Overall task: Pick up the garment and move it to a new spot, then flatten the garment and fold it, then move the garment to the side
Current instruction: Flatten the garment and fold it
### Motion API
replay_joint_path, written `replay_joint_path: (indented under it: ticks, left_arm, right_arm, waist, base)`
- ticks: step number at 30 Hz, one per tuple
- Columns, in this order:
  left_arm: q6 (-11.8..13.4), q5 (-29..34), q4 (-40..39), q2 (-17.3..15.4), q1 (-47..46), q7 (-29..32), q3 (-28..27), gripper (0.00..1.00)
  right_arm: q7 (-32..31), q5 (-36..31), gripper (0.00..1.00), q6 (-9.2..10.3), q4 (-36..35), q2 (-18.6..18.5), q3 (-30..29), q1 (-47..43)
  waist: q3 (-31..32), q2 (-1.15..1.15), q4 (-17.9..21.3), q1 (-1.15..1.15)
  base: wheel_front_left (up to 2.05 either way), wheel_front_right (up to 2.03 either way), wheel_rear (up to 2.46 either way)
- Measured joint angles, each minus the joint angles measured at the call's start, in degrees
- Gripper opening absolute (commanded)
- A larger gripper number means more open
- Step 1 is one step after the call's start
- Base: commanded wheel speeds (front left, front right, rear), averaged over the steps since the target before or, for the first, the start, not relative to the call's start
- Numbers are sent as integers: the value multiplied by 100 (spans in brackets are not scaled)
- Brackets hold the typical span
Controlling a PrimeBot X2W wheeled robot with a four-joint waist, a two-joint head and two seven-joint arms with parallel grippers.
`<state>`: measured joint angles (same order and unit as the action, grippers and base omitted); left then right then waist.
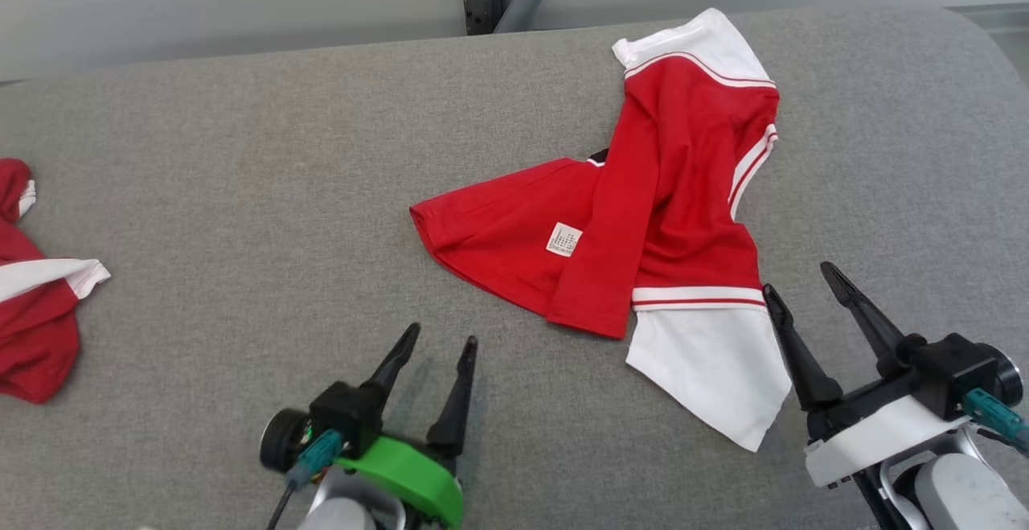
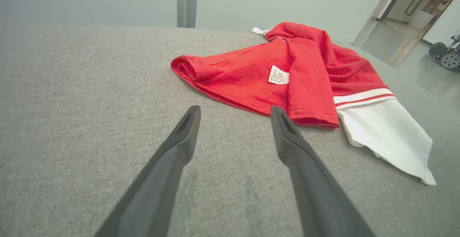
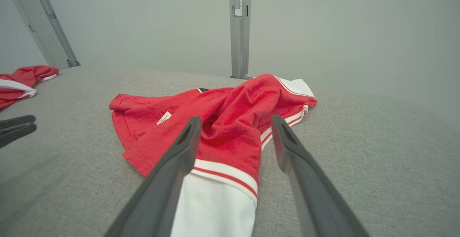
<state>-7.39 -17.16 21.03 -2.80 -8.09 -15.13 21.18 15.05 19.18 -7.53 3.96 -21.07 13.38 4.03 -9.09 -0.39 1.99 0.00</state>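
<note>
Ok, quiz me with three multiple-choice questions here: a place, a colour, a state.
1. Where does the second red garment lie in the head view?
A. In a basket
B. On the table, far left
C. On the floor
2. What colour is the end of the middle garment nearest the right gripper?
A. White
B. Black
C. Green
3. How do the left gripper and right gripper stand?
A. Both shut on cloth
B. Left shut, right open
C. Both open, holding nothing
Answers: B, it lies on the table at the left border; A, a white panel lies beside that gripper; C, both finger pairs are spread, clamping nothing.
</note>
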Motion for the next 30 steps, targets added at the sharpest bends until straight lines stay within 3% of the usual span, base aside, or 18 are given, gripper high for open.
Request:
replay_joint_path:
  ticks: [7,10,16,26,27,28,29,30]
  left_arm:
    - [-10,-245,303,12,-1004,-1,1254,100]
    - [-10,-396,665,8,-1395,0,1508,100]
    - [-10,-550,1278,3,-1706,0,1505,100]
    - [-10,-602,1313,10,-1694,-5,1472,98]
    - [-10,-602,1282,10,-1691,-5,1472,84]
    - [-10,-601,1237,8,-1690,-5,1471,38]
    - [-10,-593,1187,8,-1690,-4,1475,14]
    - [-10,-587,1110,5,-1687,-2,1472,0]
  right_arm:
    - [0,-259,100,0,-29,381,87,150]
    - [0,-279,100,0,-24,449,147,326]
    - [0,-319,100,0,22,599,36,452]
    - [0,-368,100,0,89,701,-1,467]
    - [0,-369,100,0,89,701,-2,478]
    - [0,-370,100,0,88,701,0,488]
    - [0,-375,100,0,88,701,-1,497]
    - [0,-378,100,0,88,701,-3,509]
  waist:
    - [-334,0,123,0]
    - [-497,0,233,0]
    - [-777,0,537,0]
    - [-1062,0,767,0]
    - [-1065,0,758,0]
    - [-1069,0,748,0]
    - [-1073,0,737,0]
    - [-1075,0,727,0]
  base:
    - [0,0,0]
    - [0,0,0]
    - [0,0,0]
    - [0,0,0]
    - [0,0,0]
    - [0,0,0]
    - [0,0,0]
    - [0,0,0]
